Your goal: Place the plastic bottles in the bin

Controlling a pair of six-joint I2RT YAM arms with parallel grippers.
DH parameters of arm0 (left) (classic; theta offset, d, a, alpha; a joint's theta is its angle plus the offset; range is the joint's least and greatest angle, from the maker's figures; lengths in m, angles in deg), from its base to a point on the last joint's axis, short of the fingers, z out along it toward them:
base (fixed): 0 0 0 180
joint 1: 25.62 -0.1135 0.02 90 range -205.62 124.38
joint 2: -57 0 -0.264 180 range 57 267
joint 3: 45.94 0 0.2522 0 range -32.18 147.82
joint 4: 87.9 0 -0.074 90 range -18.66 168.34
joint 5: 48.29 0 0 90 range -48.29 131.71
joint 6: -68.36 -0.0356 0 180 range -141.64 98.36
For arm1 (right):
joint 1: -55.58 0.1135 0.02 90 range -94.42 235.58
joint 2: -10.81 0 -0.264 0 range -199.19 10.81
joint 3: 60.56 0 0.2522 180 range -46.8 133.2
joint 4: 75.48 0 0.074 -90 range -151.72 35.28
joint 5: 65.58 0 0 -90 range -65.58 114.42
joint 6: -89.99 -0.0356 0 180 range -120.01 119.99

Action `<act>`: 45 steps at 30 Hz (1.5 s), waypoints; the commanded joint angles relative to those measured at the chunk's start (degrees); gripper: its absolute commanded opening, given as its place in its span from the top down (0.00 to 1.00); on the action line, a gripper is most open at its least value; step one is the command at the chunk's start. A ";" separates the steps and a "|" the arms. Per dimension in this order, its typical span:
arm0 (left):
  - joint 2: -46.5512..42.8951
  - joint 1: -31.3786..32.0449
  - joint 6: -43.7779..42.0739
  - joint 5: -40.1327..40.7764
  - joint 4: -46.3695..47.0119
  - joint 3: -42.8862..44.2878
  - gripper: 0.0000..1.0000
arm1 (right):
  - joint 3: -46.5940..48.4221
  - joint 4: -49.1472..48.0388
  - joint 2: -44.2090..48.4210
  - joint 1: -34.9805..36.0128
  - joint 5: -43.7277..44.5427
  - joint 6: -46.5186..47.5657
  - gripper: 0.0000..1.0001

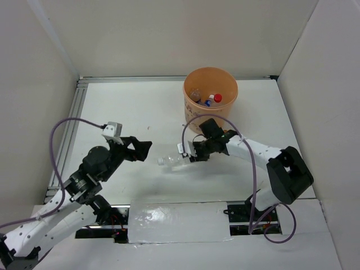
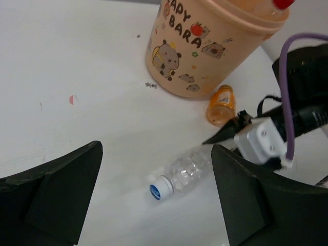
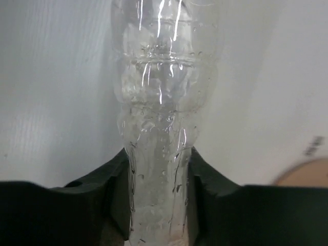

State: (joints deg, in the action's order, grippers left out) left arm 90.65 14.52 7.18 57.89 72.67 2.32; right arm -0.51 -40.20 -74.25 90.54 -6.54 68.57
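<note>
A clear plastic bottle with a blue-and-white cap is held on its side just above the white table. My right gripper is shut on its base end. The right wrist view shows the bottle squeezed in between both fingers of the right gripper. My left gripper is open just left of the cap and touches nothing. From the left wrist, the bottle lies between the spread fingers of the left gripper, farther off. The peach bin stands at the back, with bottles inside, one red-capped. A small orange bottle lies by the bin.
White walls enclose the table on the left, back and right. A metal rail runs along the left edge. The right arm's purple cable loops beside it. A corner of the bin shows low right in the right wrist view.
</note>
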 commanded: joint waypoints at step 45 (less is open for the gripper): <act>82.70 23.93 -24.15 12.82 17.36 49.43 0.00 | 39.16 -5.00 7.27 -58.15 -33.19 -55.84 0.00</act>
State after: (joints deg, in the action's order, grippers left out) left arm 171.21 38.10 -13.98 65.00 88.91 47.87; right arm 41.54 -46.61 -69.22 35.75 -33.86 12.53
